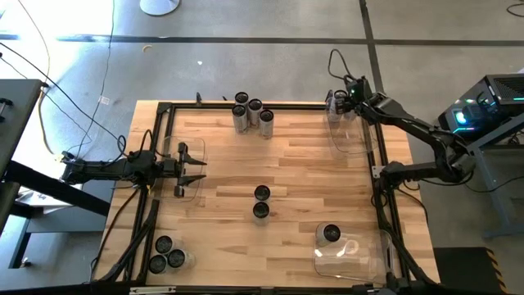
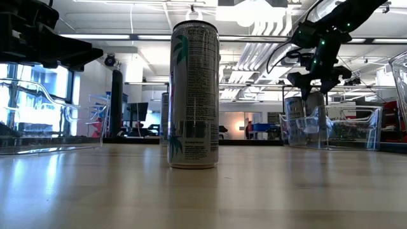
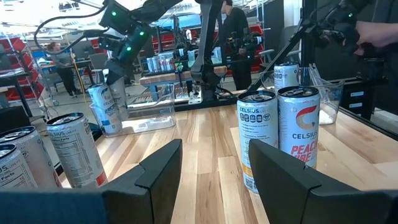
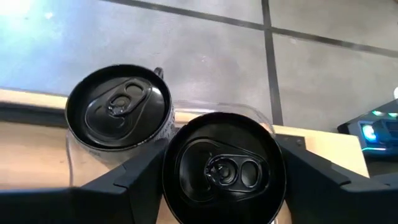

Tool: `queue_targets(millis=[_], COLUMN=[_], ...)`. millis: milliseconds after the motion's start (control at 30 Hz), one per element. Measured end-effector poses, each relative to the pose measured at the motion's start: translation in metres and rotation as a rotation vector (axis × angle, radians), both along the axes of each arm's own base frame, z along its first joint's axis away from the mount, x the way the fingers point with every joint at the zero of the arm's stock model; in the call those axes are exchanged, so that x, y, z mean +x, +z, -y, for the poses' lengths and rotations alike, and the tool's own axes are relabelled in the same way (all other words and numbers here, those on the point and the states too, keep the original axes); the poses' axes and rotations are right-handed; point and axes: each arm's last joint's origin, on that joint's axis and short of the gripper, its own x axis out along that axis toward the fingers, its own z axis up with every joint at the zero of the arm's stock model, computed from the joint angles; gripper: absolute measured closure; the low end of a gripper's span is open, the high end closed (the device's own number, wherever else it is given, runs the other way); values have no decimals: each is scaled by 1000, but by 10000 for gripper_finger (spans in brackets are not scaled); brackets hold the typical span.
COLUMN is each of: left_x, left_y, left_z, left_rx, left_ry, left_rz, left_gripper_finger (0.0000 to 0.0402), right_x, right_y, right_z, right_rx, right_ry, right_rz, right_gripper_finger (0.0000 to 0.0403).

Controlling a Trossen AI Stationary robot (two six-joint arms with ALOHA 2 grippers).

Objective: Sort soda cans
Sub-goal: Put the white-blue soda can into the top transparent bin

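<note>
While the left gripper (image 1: 193,169) waits open and empty over the left-hand clear bin (image 1: 199,147), the right gripper (image 4: 219,186) straddles a soda can (image 4: 222,169) inside the far-right bin (image 1: 348,135), beside a can (image 4: 118,107) already placed there. Judgement: a deposit is in hand; whether the fingers grip or have released cannot be told. Next move calls for a straight lift clear without nudging either can.

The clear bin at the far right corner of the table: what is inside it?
The clear bin holds two soda cans, one between the right gripper's open fingers. The arm covers the corner from above.
</note>
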Motion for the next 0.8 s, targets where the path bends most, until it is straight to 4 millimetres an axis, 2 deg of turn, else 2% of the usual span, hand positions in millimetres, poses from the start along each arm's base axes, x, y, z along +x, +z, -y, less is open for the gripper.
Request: queue_targets(millis=[800], left_x=[0], left_y=[0], left_z=[0], left_rx=[0], left_ry=[0], left_rz=[0], left_gripper_finger=[222], right_x=[0], right_y=[-1], right_z=[-1], right_rx=[26], right_ry=[52], right_rz=[-32], right_gripper_finger=[137])
